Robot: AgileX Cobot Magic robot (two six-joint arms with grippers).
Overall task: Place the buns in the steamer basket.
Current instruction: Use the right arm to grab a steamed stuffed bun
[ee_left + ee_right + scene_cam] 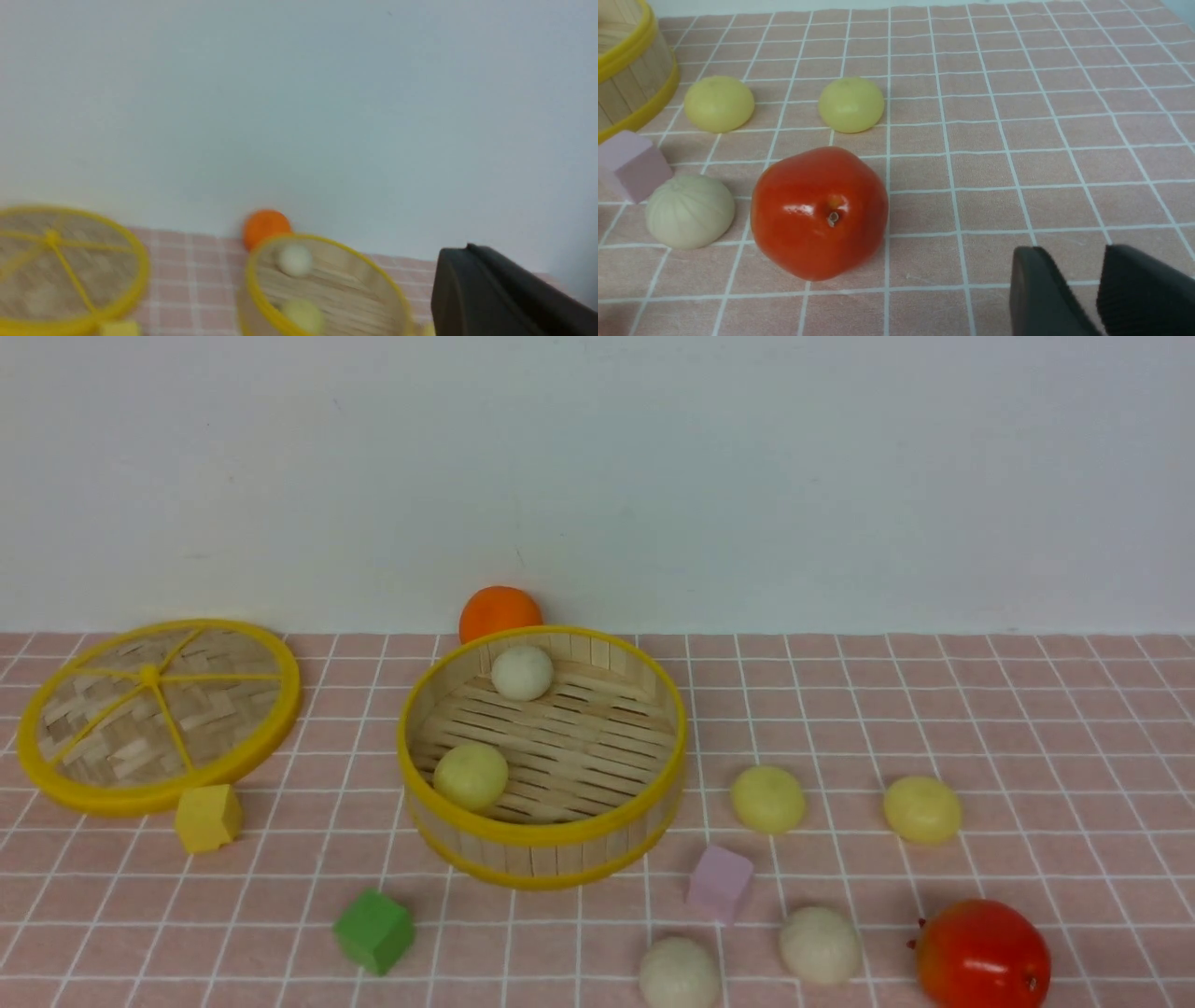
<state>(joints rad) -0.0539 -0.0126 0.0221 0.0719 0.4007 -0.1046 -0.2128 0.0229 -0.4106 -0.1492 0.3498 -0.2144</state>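
The steamer basket (541, 859) stands mid-table. Inside it lie an off-white bun (522, 672) at the far side and a pale yellow bun (470, 776) at the near left. To its right on the cloth sit two pale yellow buns (767, 799) (922, 809), and nearer the front two off-white buns (679, 973) (820, 945). No gripper shows in the front view. My left gripper (467, 254) is shut and empty, raised, looking toward the basket (261, 298). My right gripper (1073, 256) is open and empty, low over the cloth beside the red fruit (819, 212).
The flat woven lid (159, 709) lies at the far left with a yellow cube (207, 818) by it. An orange (499, 612) sits behind the basket. A green cube (374, 931), a pink cube (720, 883) and the red fruit (982, 954) lie near the front.
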